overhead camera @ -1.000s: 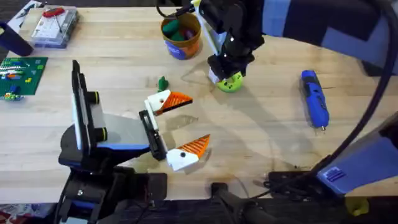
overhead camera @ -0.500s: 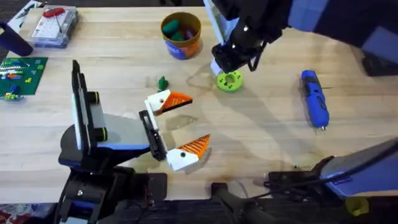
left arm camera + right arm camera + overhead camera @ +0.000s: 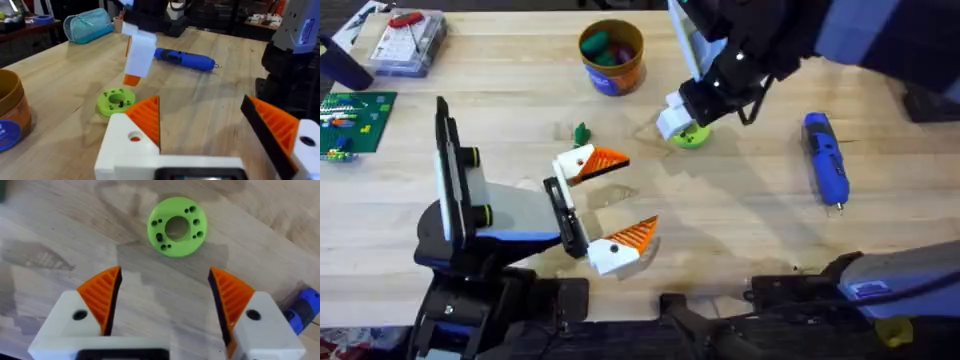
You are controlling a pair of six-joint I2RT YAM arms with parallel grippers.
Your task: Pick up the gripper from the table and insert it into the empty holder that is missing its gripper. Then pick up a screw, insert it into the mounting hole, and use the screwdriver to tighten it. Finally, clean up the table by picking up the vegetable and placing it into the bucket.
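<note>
Right tool wide open above green disc; screwdriver lengthwise toward robot, bit seemingly nearest.

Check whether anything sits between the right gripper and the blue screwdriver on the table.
Nothing visible does. The right gripper hangs open over the green ring, and only bare table separates it from the screwdriver, which lies alone toward the right side.

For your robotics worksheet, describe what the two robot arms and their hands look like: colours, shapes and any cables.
Each hand has two blocky white fingers with orange ribbed pads: the left hand and the right hand. A small round hole marks each white finger. The arms are black with blue sections, and a black cable trails beside the right arm in the overhead view.
</note>
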